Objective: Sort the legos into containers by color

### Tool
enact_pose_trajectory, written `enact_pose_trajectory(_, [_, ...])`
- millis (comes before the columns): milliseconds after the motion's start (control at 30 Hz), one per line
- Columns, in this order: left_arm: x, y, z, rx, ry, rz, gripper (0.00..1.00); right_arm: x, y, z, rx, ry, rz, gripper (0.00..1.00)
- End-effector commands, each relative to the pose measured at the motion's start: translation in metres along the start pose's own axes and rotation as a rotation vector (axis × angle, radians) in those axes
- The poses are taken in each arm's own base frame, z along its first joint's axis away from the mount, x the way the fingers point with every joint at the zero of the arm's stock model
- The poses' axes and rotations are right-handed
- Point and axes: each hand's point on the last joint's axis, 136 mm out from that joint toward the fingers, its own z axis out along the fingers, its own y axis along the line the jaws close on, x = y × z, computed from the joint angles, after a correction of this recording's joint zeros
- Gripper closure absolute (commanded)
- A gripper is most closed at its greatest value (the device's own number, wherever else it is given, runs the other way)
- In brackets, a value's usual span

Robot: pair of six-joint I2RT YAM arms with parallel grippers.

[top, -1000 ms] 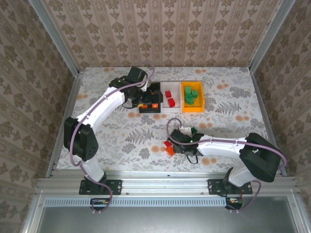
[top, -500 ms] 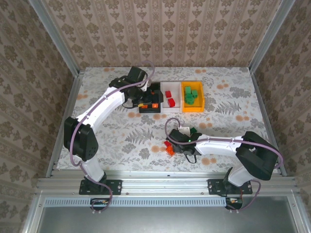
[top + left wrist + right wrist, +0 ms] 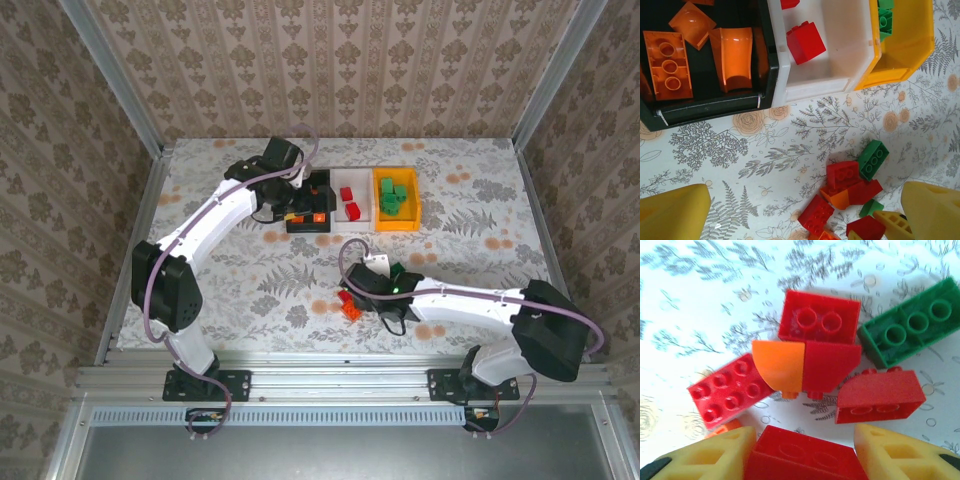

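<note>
From where I stand, three bins sit in a row toward the far side of the flowered worktop [image 3: 250, 280], touching side to side. The black bin [image 3: 710, 107] is on the left, the white bin [image 3: 820, 82] in the middle and the orange-yellow bin [image 3: 900, 65] on the right. The black one holds orange pieces [image 3: 667, 65], the white one red bricks [image 3: 805, 42], and the orange-yellow one green bricks [image 3: 395, 198]. The left fingers [image 3: 675, 212] hang above the black bin's near end, spread wide apart with nothing between them.

Nearer the arms, well apart from the bins, lies the heap of loose bricks [image 3: 845, 175] (mostly red, with some green and a little orange). The right fingers [image 3: 705, 457] are down at the heap, drawn in on a wide red brick [image 3: 800, 460], one finger against each side of it.

Just beyond that brick, an orange curved piece [image 3: 779, 365] and a red curved piece [image 3: 832, 365] lie edge to edge. A two-stud red brick [image 3: 819, 317] touches them on the far side. A green brick [image 3: 905, 330] lies to its right, a studded red plate [image 3: 727, 387] sits to the left, and a red block tipped on its side [image 3: 880, 397] rests just beside the right-hand finger.
</note>
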Motion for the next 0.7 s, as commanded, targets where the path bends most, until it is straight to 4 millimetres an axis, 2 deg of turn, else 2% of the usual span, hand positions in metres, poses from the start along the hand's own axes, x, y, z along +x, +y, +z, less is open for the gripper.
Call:
enact_pose_trajectory(0, [-0.006,0.007,-0.01,0.004,-0.026,-0.034,0.0,-0.025,-0.003,-0.02,0.03,-0.074,-0.05,0.5])
enact_pose_trajectory(133, [-0.018,0.022,-0.02,0.0,-0.063,-0.078,0.0,-0.066,0.006,-0.024,0.021,-0.131,-0.075,0.5])
enact_pose_trajectory(200, [-0.022,0.027,-0.024,0.008,-0.076,-0.099,0.0,-0.091,0.008,-0.016,0.028,-0.146,-0.083,0.5])
enact_pose_trajectory(267, [-0.032,0.045,-0.031,-0.005,-0.104,-0.148,0.0,-0.121,0.009,-0.009,0.028,-0.166,-0.08,0.5])
enact_pose_trajectory(433, [-0.042,0.073,-0.037,-0.011,-0.137,-0.233,0.0,-0.188,0.007,0.031,0.05,-0.14,-0.069,0.5])
enact_pose_trajectory(633, [-0.047,0.086,-0.039,-0.015,-0.147,-0.264,0.0,-0.234,0.006,0.083,0.068,-0.1,-0.085,0.5])
enact_pose_trajectory(667, [-0.048,0.086,-0.04,-0.012,-0.149,-0.267,0.0,-0.235,0.002,0.092,0.081,-0.069,-0.088,0.5])
